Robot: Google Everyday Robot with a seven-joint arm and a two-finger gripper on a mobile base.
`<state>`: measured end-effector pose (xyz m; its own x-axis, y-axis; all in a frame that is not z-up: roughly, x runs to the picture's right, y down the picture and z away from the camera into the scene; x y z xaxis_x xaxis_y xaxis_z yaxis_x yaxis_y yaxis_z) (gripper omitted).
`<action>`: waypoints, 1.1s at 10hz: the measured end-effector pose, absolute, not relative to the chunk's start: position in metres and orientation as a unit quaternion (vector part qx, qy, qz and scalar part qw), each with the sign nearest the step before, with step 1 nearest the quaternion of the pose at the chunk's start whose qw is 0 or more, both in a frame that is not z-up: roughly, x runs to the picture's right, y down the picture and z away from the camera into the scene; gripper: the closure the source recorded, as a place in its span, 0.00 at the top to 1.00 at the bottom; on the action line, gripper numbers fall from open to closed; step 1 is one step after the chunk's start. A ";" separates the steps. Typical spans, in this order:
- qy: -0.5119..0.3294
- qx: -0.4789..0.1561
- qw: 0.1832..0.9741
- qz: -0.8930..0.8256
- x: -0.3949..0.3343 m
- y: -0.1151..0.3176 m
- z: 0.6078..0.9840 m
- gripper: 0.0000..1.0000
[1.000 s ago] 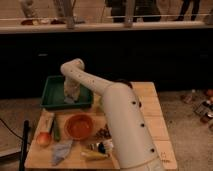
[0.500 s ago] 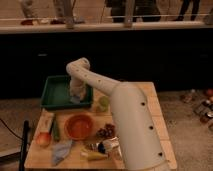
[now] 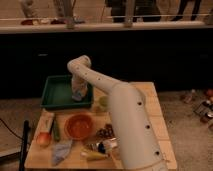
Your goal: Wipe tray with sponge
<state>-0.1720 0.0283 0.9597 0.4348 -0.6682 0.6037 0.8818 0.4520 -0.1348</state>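
Note:
A green tray (image 3: 57, 92) sits at the back left of the wooden table (image 3: 157, 130). My white arm reaches from the front right over the table and bends down into the tray. The gripper (image 3: 79, 94) hangs at the tray's right side, low over its floor. A pale blue-grey sponge (image 3: 77, 96) shows at the gripper's tip, against the tray floor.
An orange bowl (image 3: 78, 126) stands in front of the tray. A green cup (image 3: 102, 103) is right of the tray. A red apple (image 3: 43, 139), a green vegetable (image 3: 56, 131), a blue cloth (image 3: 61, 151), dark grapes (image 3: 105, 132) and a banana (image 3: 92, 155) lie on the front.
The gripper and the arm's bend have shifted a little to the right within the tray, ending at its right side.

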 end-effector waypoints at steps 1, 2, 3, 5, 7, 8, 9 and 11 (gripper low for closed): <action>-0.243 -0.219 0.817 -0.476 -0.178 0.026 0.963 0.00; -0.245 -0.218 0.815 -0.477 -0.183 0.026 0.964 0.00; -0.249 -0.216 0.814 -0.478 -0.187 0.026 0.965 0.00; -0.262 -0.214 0.808 -0.483 -0.199 0.028 0.966 0.00; -0.275 -0.212 0.800 -0.490 -0.211 0.033 0.962 0.00; -0.285 -0.213 0.793 -0.495 -0.212 0.038 0.956 0.00; -0.293 -0.214 0.787 -0.498 -0.210 0.045 0.948 0.00; -0.301 -0.217 0.781 -0.502 -0.208 0.053 0.939 0.00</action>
